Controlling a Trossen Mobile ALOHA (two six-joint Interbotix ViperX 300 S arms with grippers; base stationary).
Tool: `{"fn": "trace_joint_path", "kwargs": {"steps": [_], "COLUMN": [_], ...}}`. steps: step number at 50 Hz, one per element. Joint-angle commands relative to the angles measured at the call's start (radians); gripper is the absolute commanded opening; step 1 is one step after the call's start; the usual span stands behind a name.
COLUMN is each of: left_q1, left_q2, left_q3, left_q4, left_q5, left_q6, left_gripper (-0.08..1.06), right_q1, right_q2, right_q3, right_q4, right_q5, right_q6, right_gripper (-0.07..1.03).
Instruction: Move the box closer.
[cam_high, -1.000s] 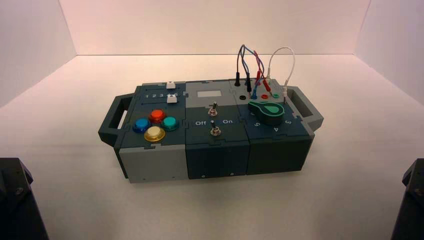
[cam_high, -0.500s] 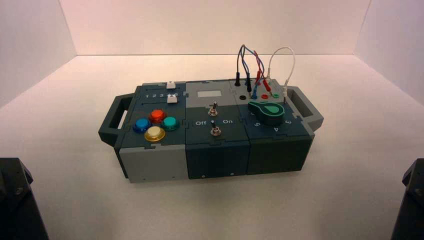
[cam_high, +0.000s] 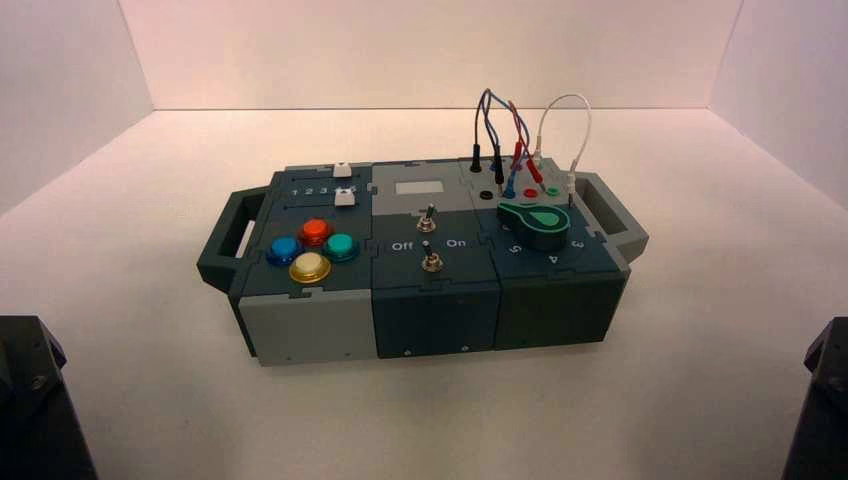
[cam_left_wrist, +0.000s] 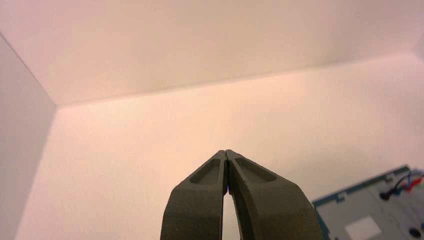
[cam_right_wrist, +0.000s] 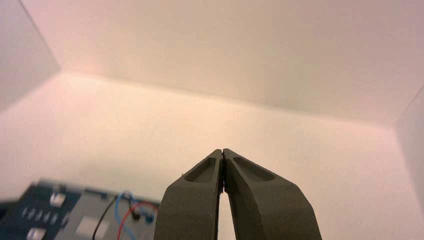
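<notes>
The box (cam_high: 435, 305) sits on the pale table (cam_high: 420, 420), well out in front of the robot, with a side handle at each end: a dark one (cam_high: 215, 245) on the left and a grey one (cam_high: 628, 232) on the right. Neither arm is touching it. The left gripper (cam_left_wrist: 226, 151) is held up on the near left side, its fingers pressed together around nothing, and the right gripper (cam_right_wrist: 223, 150) is posed the same way on the near right, also closed on nothing. The job looks to be at its very start, with the reach for the box the likely step in hand. To do it well, both grippers would first need to part their fingers, then go out and down to the handles, each taking the one on its own side. The high view does not quite show how much room lies beneath the handles, so a slow descent seems wise. Once both grips are firm, the arms should draw back together at an even pace, keeping the box flat; if one leads, it will probably swing round or slip free. The right arm ought to come in from outside the grey handle, clear of the white wire (cam_high: 588, 125) and the green knob (cam_high: 537, 226), since a snag could pull a plug loose.
</notes>
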Motion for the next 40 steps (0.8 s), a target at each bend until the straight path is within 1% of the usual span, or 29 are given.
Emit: {"fn": "trace_joint_path", "kwargs": {"steps": [1,3,5,6,7,9,10,11,12,17,24,28,34,40], "left_q1": [-0.034,-0.051,-0.055,-0.071,-0.075,-0.083,-0.083,-0.094,-0.098,-0.114,-0.121,-0.123,-0.137,-0.155], "left_q2": [0.107,0.17,0.19,0.249,0.273,0.302,0.302,0.347,0.368,0.459,0.589,0.646,0.721,0.784], "left_q3": [-0.097,-0.133,-0.144,-0.175,-0.186,-0.201,-0.201,-0.227,-0.236,-0.287,-0.374,-0.411,-0.454,-0.477], "left_q4": [-0.003,-0.002,-0.003,-0.003,-0.002,-0.002,-0.002,-0.005,-0.005,-0.012,-0.035,-0.048,-0.06,-0.071], "left_q5": [0.06,0.087,0.095,0.107,0.112,0.117,0.117,0.126,0.127,0.152,0.209,0.241,0.275,0.279], "left_q6": [-0.002,-0.002,-0.002,-0.002,-0.002,-0.002,-0.002,-0.002,-0.002,-0.002,-0.002,-0.002,-0.002,-0.002], "left_gripper": [-0.03,-0.03,-0.03,-0.03,-0.03,-0.03,-0.03,-0.03,-0.03,-0.03,-0.03,-0.03,-0.03,-0.03], "right_q1": [0.021,0.028,0.031,0.037,0.041,0.046,0.046,0.052,0.055,0.075,0.11,0.121,0.129,0.13], "right_q2": [0.127,0.181,0.202,0.258,0.293,0.324,0.324,0.373,0.394,0.491,0.635,0.699,0.776,0.853], "right_q3": [-0.1,-0.133,-0.147,-0.187,-0.212,-0.236,-0.236,-0.273,-0.291,-0.368,-0.488,-0.535,-0.584,-0.617], "right_q4": [0.025,0.035,0.038,0.044,0.044,0.044,0.044,0.046,0.046,0.046,0.048,0.049,0.054,0.057], "right_q5": [0.06,0.089,0.101,0.13,0.15,0.167,0.167,0.19,0.198,0.245,0.318,0.337,0.357,0.373], "right_q6": [0.0,0.0,0.0,0.0,0.0,0.0,0.0,0.0,-0.002,-0.005,-0.005,-0.005,-0.005,-0.006], "right_gripper": [-0.02,-0.02,-0.02,-0.02,-0.02,-0.02,-0.02,-0.02,-0.02,-0.02,-0.02,-0.02,-0.02,-0.02]}}
